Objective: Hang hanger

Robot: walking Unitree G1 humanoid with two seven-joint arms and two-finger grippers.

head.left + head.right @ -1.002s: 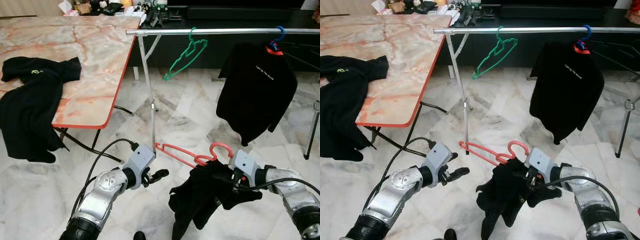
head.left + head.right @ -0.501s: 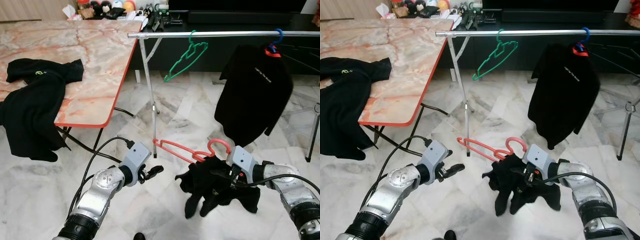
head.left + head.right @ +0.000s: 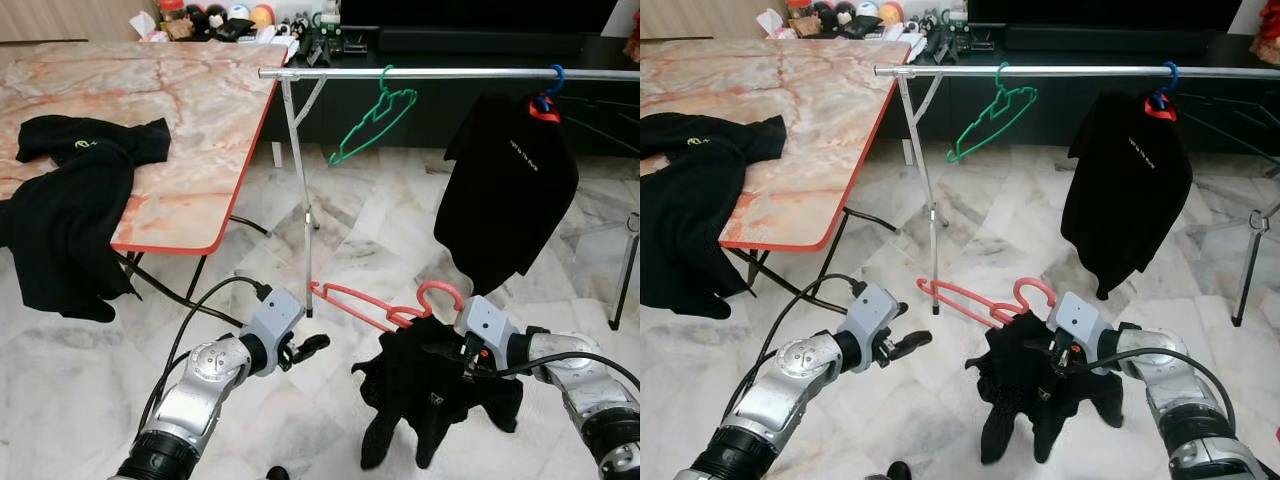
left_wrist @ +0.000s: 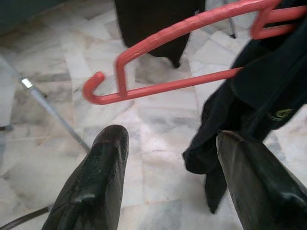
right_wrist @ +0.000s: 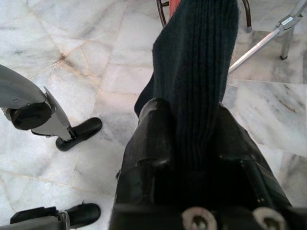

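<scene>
A red hanger (image 3: 365, 301) with a black garment (image 3: 430, 390) bunched over its hook end hangs low over the marble floor. My right gripper (image 3: 466, 362) is shut on that garment just below the hook; the right wrist view has dark knit fabric (image 5: 201, 72) clamped between the fingers. To the hanger's lower left, my left gripper (image 3: 306, 349) is open and holds nothing. In the left wrist view the hanger's free end (image 4: 158, 87) lies just beyond the spread fingers (image 4: 96, 182). A steel clothes rail (image 3: 450, 73) runs across above and behind.
A green hanger (image 3: 375, 112) and a black shirt (image 3: 510, 190) on a blue hanger hang on the rail. The rail's leg (image 3: 300, 200) stands just behind the red hanger. A marble-topped table (image 3: 180, 120) at left carries black clothes (image 3: 70, 200).
The black garment has swung beneath the hanger and now droops straighter down. Both grippers stay about where they were, the right still clamped.
</scene>
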